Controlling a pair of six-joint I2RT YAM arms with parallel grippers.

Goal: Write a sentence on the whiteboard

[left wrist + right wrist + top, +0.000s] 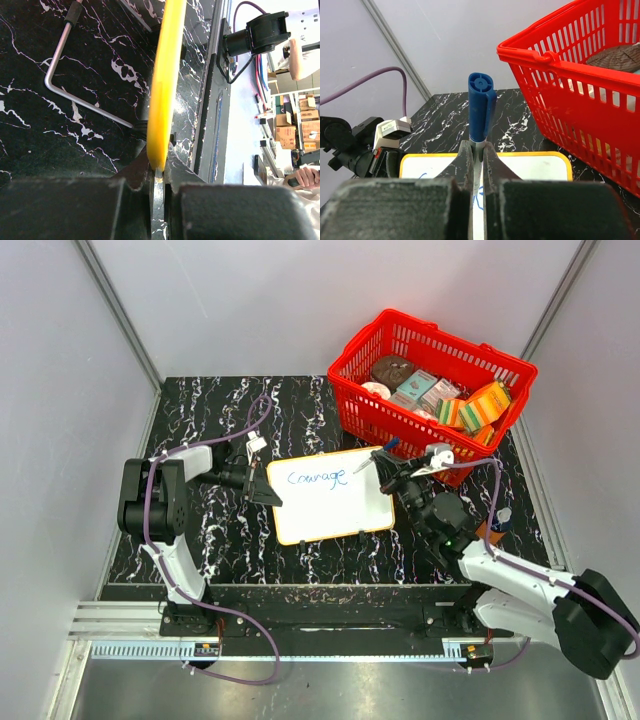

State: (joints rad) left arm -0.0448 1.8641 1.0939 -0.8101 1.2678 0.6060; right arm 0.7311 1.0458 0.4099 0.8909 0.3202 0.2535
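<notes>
Whiteboard (330, 505), small, flat, white, yellow-rimmed: blue sentence (317, 478) reads "Courage" only. Left gripper (159, 171) clamps board edge; right gripper (476, 149) clamps blue-capped marker (481, 105). We judge writing half-done; next move: set tip right of word.

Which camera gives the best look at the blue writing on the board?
The top external view: the sentence, so far "Courage", shows whole on the whiteboard. The right wrist catches few strokes; the left wrist only the yellow rim.
</notes>
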